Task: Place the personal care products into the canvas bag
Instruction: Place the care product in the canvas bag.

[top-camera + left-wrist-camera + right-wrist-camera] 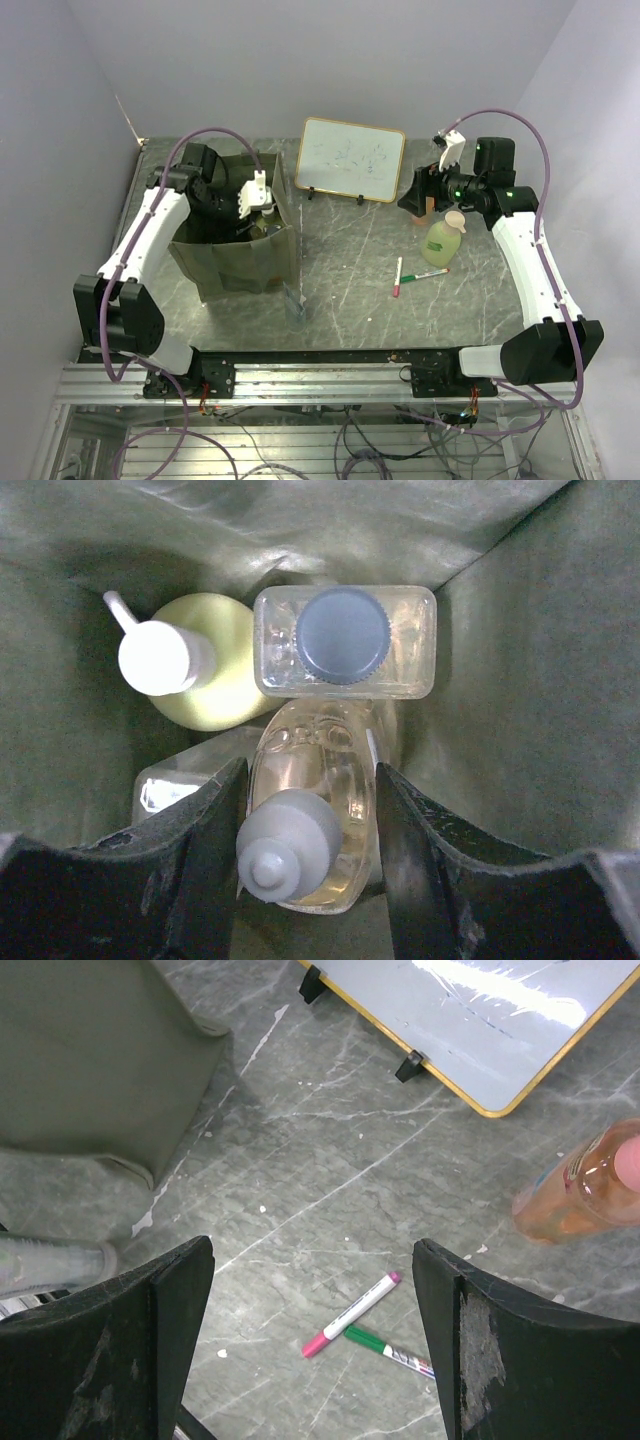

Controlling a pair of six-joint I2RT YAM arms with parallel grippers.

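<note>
Grey marbled tabletop (350, 310) under lilac walls carries the olive canvas bag (235, 258) left of centre, mouth upward, and a wood-framed whiteboard (350, 160) at the top, its faint scribbles too small to read. The left wrist view looks into the bag. There the left gripper (310, 772) is partly closed, fingers pressed against the sides of a clear amber bottle (312, 810) whose long axis runs up the frame, grey cap lowest. Above it stand a clear dark-capped bottle (345, 640) and a yellow-green bottle (225, 685), its white spout aimed upper left. The right gripper (312, 1255) gapes wide, holding nothing. An orange bottle (575, 1195) sits at the right edge of its frame, pink cap rightward. Overhead, a green pump bottle (443, 242) stands upright right of centre, and another clear bottle (295, 305) lies at the bag's lower right corner. A pink marker (350, 1315) and a green marker (392, 1352) lie crossed.
</note>
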